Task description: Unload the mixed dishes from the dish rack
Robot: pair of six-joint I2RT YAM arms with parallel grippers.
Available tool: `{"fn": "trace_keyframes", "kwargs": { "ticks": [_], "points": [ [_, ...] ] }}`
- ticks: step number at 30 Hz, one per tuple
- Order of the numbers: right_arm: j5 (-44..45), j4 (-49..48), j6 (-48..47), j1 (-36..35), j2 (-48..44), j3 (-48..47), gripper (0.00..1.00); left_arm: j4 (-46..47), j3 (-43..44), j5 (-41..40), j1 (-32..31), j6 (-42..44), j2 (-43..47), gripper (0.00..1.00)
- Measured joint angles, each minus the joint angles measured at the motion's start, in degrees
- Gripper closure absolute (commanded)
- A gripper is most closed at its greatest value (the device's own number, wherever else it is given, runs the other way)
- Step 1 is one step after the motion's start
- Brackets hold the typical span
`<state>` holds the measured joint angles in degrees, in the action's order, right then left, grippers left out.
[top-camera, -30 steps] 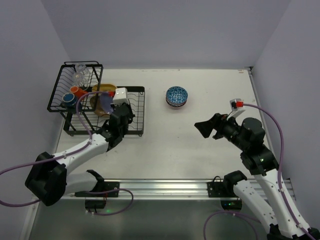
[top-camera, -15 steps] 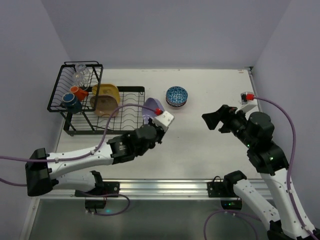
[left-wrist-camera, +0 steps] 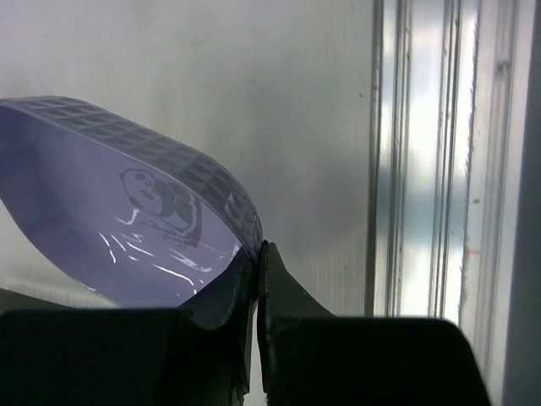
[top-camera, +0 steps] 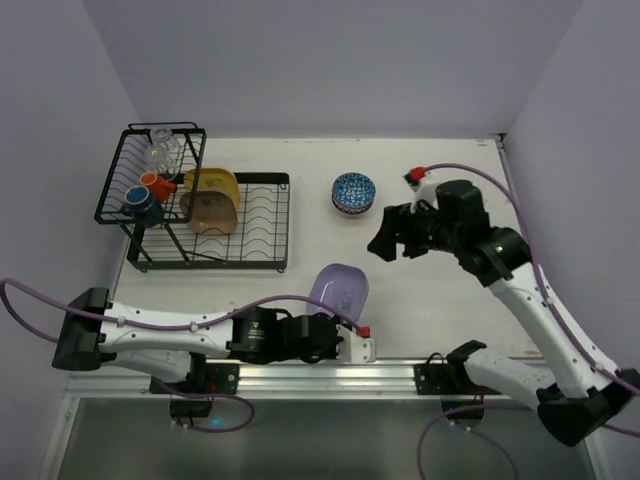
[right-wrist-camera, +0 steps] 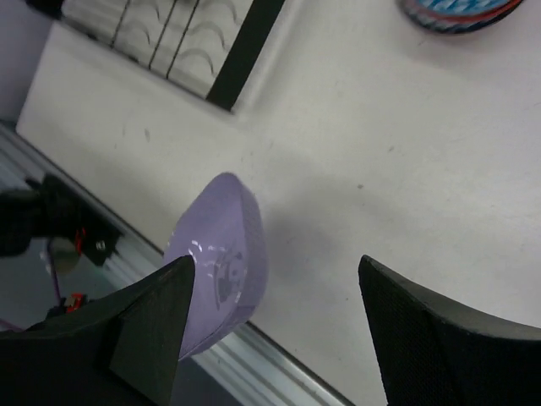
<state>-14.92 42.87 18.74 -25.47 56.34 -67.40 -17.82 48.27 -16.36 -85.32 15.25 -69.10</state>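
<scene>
My left gripper (top-camera: 332,322) is shut on the rim of the lavender plate (top-camera: 338,290) and holds it tilted above the table near the front rail; the plate also fills the left wrist view (left-wrist-camera: 118,211) and shows in the right wrist view (right-wrist-camera: 221,262). My right gripper (top-camera: 385,243) is open and empty, above the table right of centre. The black dish rack (top-camera: 215,225) at the back left holds a yellow plate (top-camera: 213,183), a tan plate (top-camera: 208,209), an orange mug (top-camera: 155,185), a dark mug (top-camera: 138,201) and a clear glass (top-camera: 160,152). A blue-white bowl (top-camera: 353,192) sits on the table.
An aluminium rail (top-camera: 330,372) runs along the table's front edge, right by the left gripper. The blue-white bowl's rim shows at the top of the right wrist view (right-wrist-camera: 456,13). Walls close the table at the back and both sides.
My left arm has carried the lavender plate from the rack's edge down toward the front rail. My right arm has shifted slightly left over the table, near the blue-white bowl.
</scene>
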Motion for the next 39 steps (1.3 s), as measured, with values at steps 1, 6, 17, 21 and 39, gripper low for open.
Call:
{"fn": "trace_keyframes", "kwargs": {
  "ticks": [1,6,17,21,39],
  "points": [
    [-0.26,1.07,-1.01,-2.91,2.36,-0.02,0.21,-2.8,0.74,0.2,-0.92,0.46,-0.87,1.0],
    [0.39,5.66,-4.0,-13.46,10.86,0.68,0.26,-16.11,5.97,0.57,-2.93,0.94,-6.62,1.0],
    [3.13,7.56,-5.73,-20.92,17.25,1.77,0.39,-26.21,8.94,3.63,-4.85,3.04,-7.26,1.0],
    [3.41,7.26,-6.01,-21.09,19.34,1.9,0.44,-26.62,10.19,4.48,-5.2,3.65,-7.26,1.0],
    [6.4,5.25,-5.73,-21.92,24.09,2.86,1.0,-25.83,9.94,-2.91,-5.16,2.03,-5.66,0.0]
  ]
}}
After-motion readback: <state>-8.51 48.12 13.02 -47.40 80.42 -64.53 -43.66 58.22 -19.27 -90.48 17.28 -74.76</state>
